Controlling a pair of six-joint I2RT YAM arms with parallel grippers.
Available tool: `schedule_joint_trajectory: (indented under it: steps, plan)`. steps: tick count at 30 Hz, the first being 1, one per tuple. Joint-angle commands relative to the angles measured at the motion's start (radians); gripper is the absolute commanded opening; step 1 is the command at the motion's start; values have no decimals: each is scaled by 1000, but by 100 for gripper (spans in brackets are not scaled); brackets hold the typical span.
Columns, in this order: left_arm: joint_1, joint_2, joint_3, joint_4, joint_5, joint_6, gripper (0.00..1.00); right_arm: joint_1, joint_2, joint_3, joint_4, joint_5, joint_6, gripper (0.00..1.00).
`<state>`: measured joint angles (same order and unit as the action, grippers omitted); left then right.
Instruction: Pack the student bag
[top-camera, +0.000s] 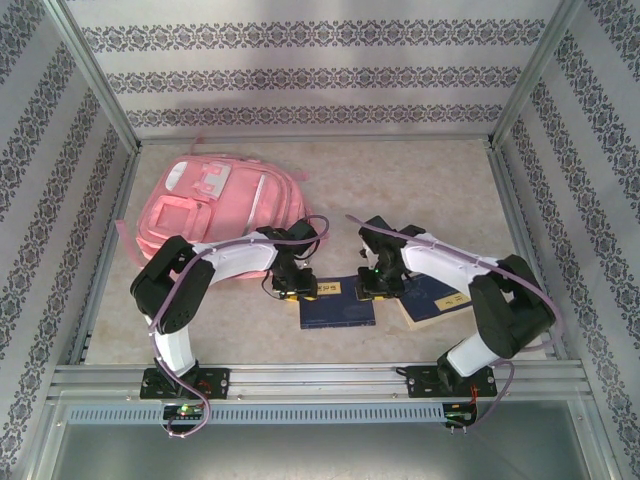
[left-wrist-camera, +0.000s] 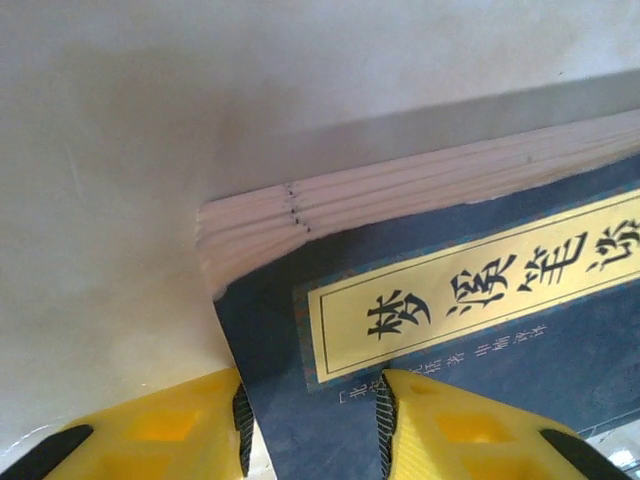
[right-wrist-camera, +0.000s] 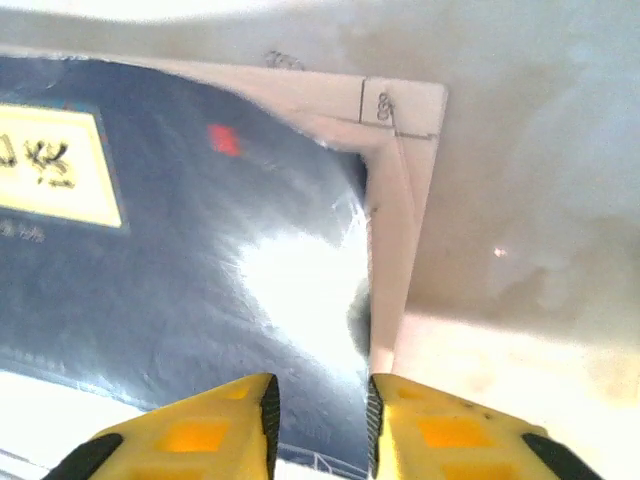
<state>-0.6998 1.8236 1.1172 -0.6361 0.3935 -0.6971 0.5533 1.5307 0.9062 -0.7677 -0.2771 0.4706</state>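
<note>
The student bag (top-camera: 215, 212), a large pink backpack, lies flat at the back left of the table. A dark blue book (top-camera: 338, 310) with a yellow title label lies at the centre front. My left gripper (top-camera: 297, 290) is down at its left far corner. In the left wrist view the jaws (left-wrist-camera: 312, 420) stand part open astride the book's (left-wrist-camera: 450, 330) left edge. My right gripper (top-camera: 381, 287) is at the right far corner. Its jaws (right-wrist-camera: 320, 420) are narrow but open over the cover's (right-wrist-camera: 200, 270) raised right edge, where white pages show.
A second blue book (top-camera: 432, 300) lies under my right arm, just right of the first. Metal frame rails (top-camera: 320, 378) and patterned walls close in the beige table (top-camera: 430, 190) on all sides.
</note>
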Motion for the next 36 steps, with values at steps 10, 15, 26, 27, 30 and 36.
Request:
schedule_joint_trajectory:
  steps: [10, 15, 26, 27, 30, 36]
  plan:
    - [-43, 28, 13, 98, 37, 27, 40, -9, -37, 3, 32, -98, 13, 0]
    - [-41, -45, 3, 14, -24, 60, 55, -103, -29, -49, 57, -179, 61, 0]
    - [-40, -254, -93, -67, -111, -31, 67, -238, -21, -149, 197, -427, 268, 0]
    - [-38, -268, -102, -61, -114, -43, 68, -243, -30, -154, 199, -424, 275, 0]
    - [-34, -275, -137, -14, -102, -57, 69, -226, -30, -101, 91, -308, 167, 32]
    - [-32, -190, -166, 106, -42, -68, 60, -181, 49, 13, 14, -125, 33, 66]
